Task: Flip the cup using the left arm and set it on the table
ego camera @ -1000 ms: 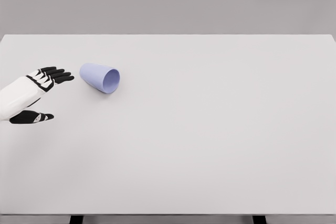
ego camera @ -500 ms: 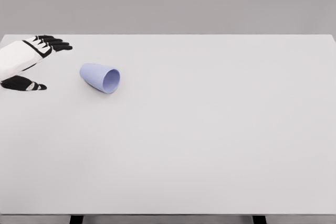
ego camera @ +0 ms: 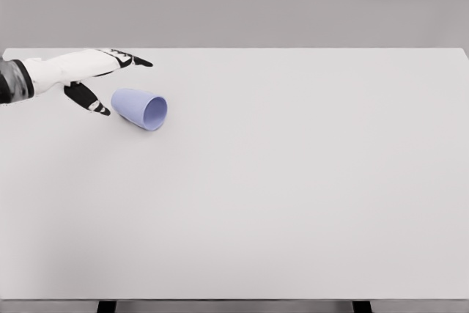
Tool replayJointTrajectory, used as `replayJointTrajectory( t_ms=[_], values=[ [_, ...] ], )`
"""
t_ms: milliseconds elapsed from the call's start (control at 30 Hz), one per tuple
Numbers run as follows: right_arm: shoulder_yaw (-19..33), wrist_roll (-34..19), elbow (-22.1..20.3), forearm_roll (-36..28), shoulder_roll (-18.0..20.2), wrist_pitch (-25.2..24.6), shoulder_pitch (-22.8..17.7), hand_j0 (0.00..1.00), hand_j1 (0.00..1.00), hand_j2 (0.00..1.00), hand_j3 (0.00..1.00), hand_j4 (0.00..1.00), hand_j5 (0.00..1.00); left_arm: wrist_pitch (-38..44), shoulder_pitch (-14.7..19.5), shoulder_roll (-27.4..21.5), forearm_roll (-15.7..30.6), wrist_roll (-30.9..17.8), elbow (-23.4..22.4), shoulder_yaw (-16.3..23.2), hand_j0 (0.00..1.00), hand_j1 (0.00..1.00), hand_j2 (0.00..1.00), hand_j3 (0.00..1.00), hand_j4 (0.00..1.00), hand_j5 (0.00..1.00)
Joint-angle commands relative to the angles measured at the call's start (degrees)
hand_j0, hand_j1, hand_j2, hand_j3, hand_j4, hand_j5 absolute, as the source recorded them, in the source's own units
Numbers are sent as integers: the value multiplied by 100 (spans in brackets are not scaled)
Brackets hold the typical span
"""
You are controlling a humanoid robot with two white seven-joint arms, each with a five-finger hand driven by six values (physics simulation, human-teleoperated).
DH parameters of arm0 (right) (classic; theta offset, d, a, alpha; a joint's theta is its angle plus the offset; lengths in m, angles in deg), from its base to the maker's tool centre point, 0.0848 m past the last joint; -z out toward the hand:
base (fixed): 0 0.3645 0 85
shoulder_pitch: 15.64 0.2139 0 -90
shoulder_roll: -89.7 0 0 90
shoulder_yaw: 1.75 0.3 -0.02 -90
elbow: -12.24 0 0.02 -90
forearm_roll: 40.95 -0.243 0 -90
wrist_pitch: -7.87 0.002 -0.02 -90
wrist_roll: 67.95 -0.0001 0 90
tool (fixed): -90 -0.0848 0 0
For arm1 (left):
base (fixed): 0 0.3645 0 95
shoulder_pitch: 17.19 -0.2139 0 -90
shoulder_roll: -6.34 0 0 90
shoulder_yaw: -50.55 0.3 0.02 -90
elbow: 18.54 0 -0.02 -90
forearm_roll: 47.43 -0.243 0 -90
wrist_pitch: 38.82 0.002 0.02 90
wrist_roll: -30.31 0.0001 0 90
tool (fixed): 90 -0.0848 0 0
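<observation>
Cup (ego camera: pixel 139 108), pale blue, lies on its side on the tabletop (ego camera: pixel 293 196), just to the right of and slightly nearer than the left hand (ego camera: pixel 95 78); its closed base points toward the hand and its open mouth faces away, to the right and a little toward the camera. In the head view, the only view given, the left hand comes in from the left edge with its fingers (ego camera: pixel 130 59) stretched out and spread above the far side of the cup and the thumb (ego camera: pixel 86 97) dropped on the near side, just beside the cup's base. The hand is released and grasps nothing; whether the thumb touches the base cannot be told.

The step in hand looks like the approach to a grasp. To do it well, the hand should settle so that fingers and thumb bracket the cup's wall near its base, then close evenly, since a lying cup will likely roll if pushed from one side only. A firm hold on the wall would leave the wrist free to turn the cup upright before setting it down.

Nothing else lies on the tabletop near the hand, and nothing stands in the way of the reach or the turn. The right arm does not show.
</observation>
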Motion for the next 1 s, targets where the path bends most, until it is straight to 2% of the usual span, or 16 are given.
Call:
replayJointTrajectory(
  t_ms=[0, 67, 200, 300, 433, 567, 633, 700, 800, 967],
  values=[
    [0, -1, -9, -1, 0, 0, 0, 100, 100, 100, 100, 100, 100, 26, 26, -4, 88, -4, -194, 467, 100, 100, 100, 100, 100, 100],
    [0, -1, 0, -1, 0, 0, 0, 100, 100, 100, 100, 100, 100, 26, 176, 40, 88, -4, -370, 626, 100, 100, 100, 100, 100, 100],
    [0, -1, 0, -1, 0, 0, 0, 100, 100, 100, 100, 100, 100, 26, 211, 119, 123, -4, -537, 766, 100, 100, 100, 100, 100, 100],
    [0, -1, 0, -1, 0, 0, 0, 100, 100, 100, 100, 100, 100, 26, 264, 146, 483, -4, -555, 872, 99, 99, 99, 99, 99, 99],
    [8, -1, 0, -1, 0, 0, 0, 100, 100, 100, 100, 100, 100, 26, 361, 172, 554, -4, -581, 977, 99, 99, 99, 99, 99, 99],
    [0, -1, 0, -1, 0, 0, 0, 100, 100, 100, 100, 100, 100, 44, 396, 374, 510, -4, -757, 1012, 98, 98, 98, 98, 98, 98],
    [0, -1, 0, -1, 0, 0, 0, 100, 100, 100, 100, 100, 100, 404, 405, 392, 492, -4, -818, 1056, 98, 98, 98, 98, 98, 98],
    [0, -1, 0, -1, 0, 0, 0, 100, 100, 100, 100, 100, 100, 422, 405, 409, 475, -4, -818, 1056, 98, 98, 98, 98, 98, 98],
    [0, -1, 0, -1, 0, 0, 0, 100, 100, 100, 100, 100, 100, 439, 413, 673, 53, -4, -845, 1048, 98, 98, 98, 98, 98, 98],
    [0, -1, 0, -1, 0, 0, 0, 100, 100, 100, 100, 100, 100, 439, 405, 691, 0, -4, -845, 1048, 98, 98, 98, 98, 98, 98]
  ],
)
